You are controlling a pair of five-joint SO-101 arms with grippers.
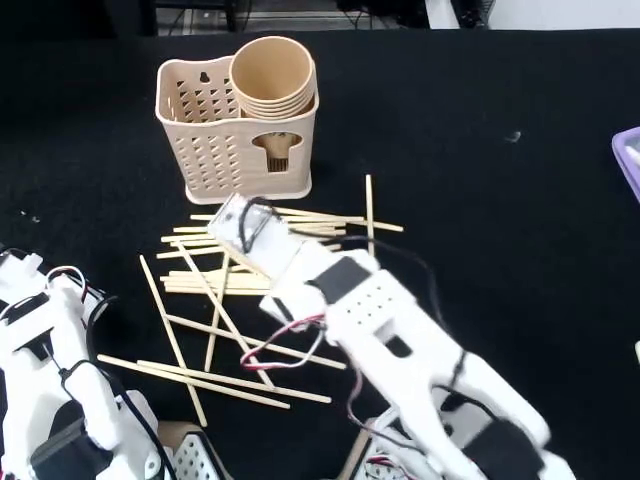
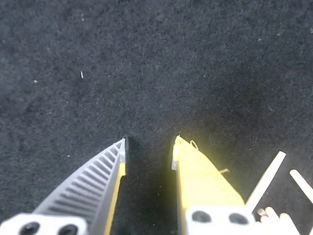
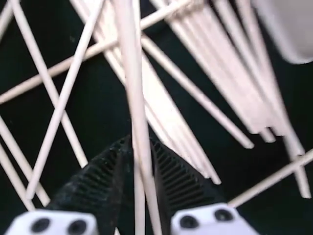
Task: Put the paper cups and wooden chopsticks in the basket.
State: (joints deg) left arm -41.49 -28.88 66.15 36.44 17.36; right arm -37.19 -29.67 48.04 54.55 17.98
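Outstretched right gripper [image 3: 142,147] clamped on two wooden chopsticks [image 3: 128,73], loose chopsticks [image 1: 200,383] beneath it; left gripper [image 2: 149,144] narrowly parted, black cloth [image 2: 146,58] just below.

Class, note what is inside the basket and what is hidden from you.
A stack of paper cups stands in one compartment of the basket. The other compartment's floor and the cups' lower parts are largely covered by its walls.

The cloth [image 1: 500,250] is matt, chopsticks [image 1: 215,283] bare wood, basket [image 1: 210,150] plastic, cups [image 1: 280,103] paper.
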